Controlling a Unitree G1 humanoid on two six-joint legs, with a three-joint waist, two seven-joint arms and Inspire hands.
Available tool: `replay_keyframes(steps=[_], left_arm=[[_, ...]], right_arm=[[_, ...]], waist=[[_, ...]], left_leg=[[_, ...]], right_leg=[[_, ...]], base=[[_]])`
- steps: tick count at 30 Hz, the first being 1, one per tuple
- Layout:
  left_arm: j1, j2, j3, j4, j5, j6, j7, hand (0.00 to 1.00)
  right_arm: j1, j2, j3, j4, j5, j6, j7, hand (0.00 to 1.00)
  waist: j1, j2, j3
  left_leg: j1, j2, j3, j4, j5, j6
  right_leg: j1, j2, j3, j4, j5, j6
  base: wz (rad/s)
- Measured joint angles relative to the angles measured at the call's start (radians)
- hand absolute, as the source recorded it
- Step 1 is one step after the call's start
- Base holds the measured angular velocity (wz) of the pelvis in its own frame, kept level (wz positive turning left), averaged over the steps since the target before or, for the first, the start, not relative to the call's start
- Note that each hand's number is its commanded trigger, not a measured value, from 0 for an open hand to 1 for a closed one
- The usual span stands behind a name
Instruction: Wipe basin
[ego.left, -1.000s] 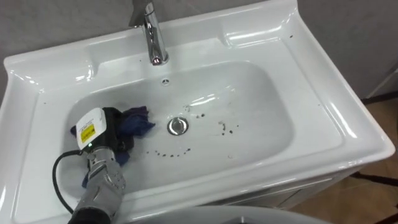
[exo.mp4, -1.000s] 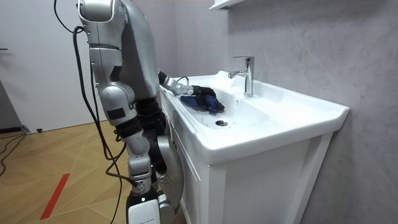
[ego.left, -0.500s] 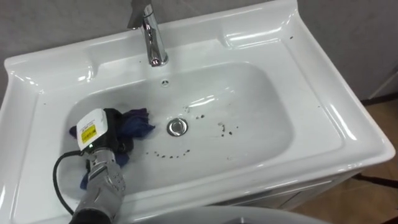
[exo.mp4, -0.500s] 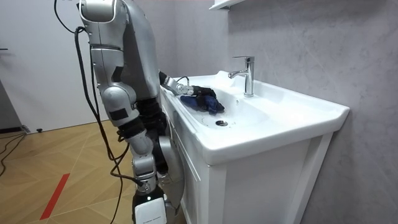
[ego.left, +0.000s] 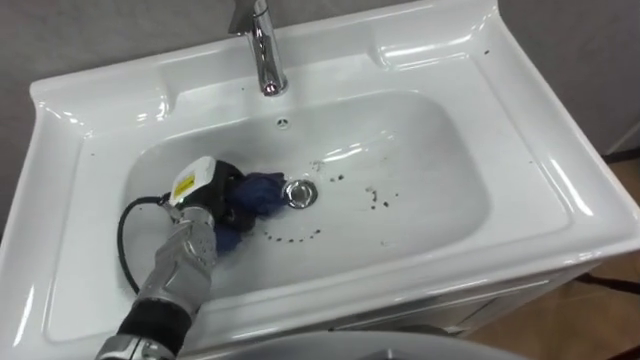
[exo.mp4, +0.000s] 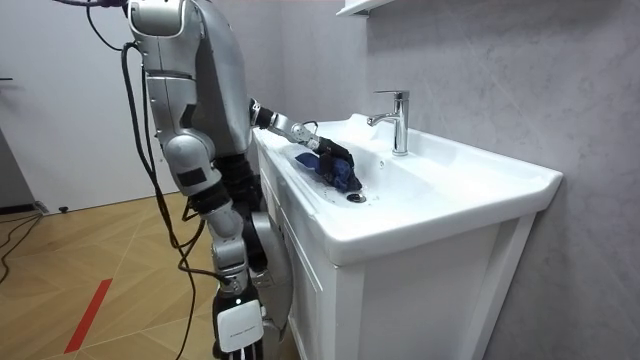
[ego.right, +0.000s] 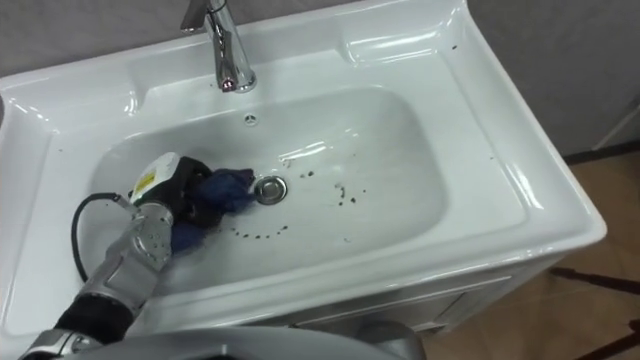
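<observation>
A white basin (ego.left: 520, 130) has a chrome drain (ego.left: 301, 193) at its middle. Dark specks (ego.left: 376, 198) lie right of the drain, and more curve along just below it. My left hand (ego.left: 207, 192) reaches into the bowl from the lower left, its fingers curled into a crumpled blue cloth (ego.left: 258, 194). The cloth rests on the basin floor with its right edge at the drain. In the room view I stand at the front of the basin (exo.mp4: 470, 190), my left hand (exo.mp4: 322, 153) stretched out over the blue cloth (exo.mp4: 343, 176).
A chrome faucet (ego.left: 263, 48) rises at the back rim, above a small overflow hole (ego.left: 283, 123). The basin sits on a white cabinet (exo.mp4: 420, 300) against a grey wall. Wooden floor lies behind me.
My left hand has pushed the blue cloth to the right across the bowl, up to the drain. The eye view has shifted a little as well.
</observation>
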Motion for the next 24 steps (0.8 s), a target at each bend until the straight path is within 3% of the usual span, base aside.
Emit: replay_keyframes(steps=[7, 17, 24], left_arm=[[-0.011, 0.003, -0.014, -0.049, -0.015, 0.022, -0.106, 1.0], [-0.005, -0.026, -0.059, -0.112, -0.03, 0.049, -0.114, 1.0], [-0.042, -0.036, -0.124, -0.119, -0.031, 0.058, -0.136, 1.0]], right_arm=[[-0.002, 0.008, 0.001, 0.003, 0.0, -0.001, 0.016, 0.0], [-0.029, 0.017, 0.032, 0.015, 0.002, -0.002, 0.018, 0.0], [-0.047, 0.021, 0.033, 0.019, 0.008, -0.003, -0.001, 0.0]], waist=[[-0.01, 0.008, 0.0048], [-0.01, -0.001, 0.0058], [-0.024, -0.015, 0.0096]], left_leg=[[-0.008, -0.012, 0.003, 0.0, 0.0, 0.003], [-0.014, -0.025, 0.001, 0.0, 0.0, 0.004], [-0.02, -0.023, 0.0, 0.0, 0.0, 0.004]], right_leg=[[-0.004, -0.014, 0.0, -0.005, 0.005, 0.004], [-0.006, -0.031, -0.022, -0.004, -0.004, 0.014], [-0.002, -0.028, -0.021, -0.027, 0.002, 0.014]], base=[[0.01], [0.06], [0.0]])
